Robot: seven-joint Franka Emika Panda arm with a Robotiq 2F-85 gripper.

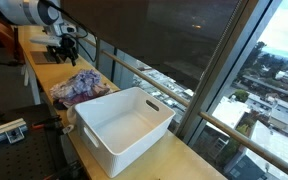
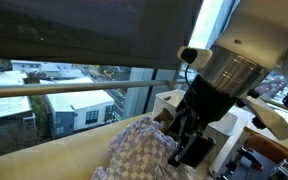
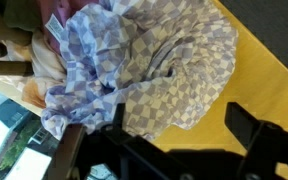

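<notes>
Pale yellow wood makes up the long counter (image 1: 42, 72), which runs along a wall of tall windows.

In the wrist view the gripper (image 3: 169, 150) hangs just over the counter with its two dark fingers (image 3: 246, 130) spread wide and nothing between them. Below it lies a checked cloth (image 3: 154, 70), lilac and white, crumpled into loose folds. A peach-coloured piece of fabric (image 3: 34, 62) is tucked in at one side of it. In an exterior view the gripper (image 2: 189, 142) comes down at the side of the cloth (image 2: 139, 150), very near it. Whether the tips touch the fabric cannot be told.

In an exterior view the cloth (image 1: 82, 88) sits heaped on the counter between the gripper (image 1: 62, 48) and a white plastic bin (image 1: 124, 125). It lies just beside the bin's end wall. The bin is rectangular, with a slot handle in its side. Its inside shows only white walls and floor. It stands upright and takes up most of the counter's width.

Beyond the counter's window-side edge runs a pale handrail (image 1: 159, 82), with a dark roller blind (image 1: 154, 35) lowered over the upper glass. Past the glass, rooftops and buildings (image 1: 274, 100) lie far below.
</notes>
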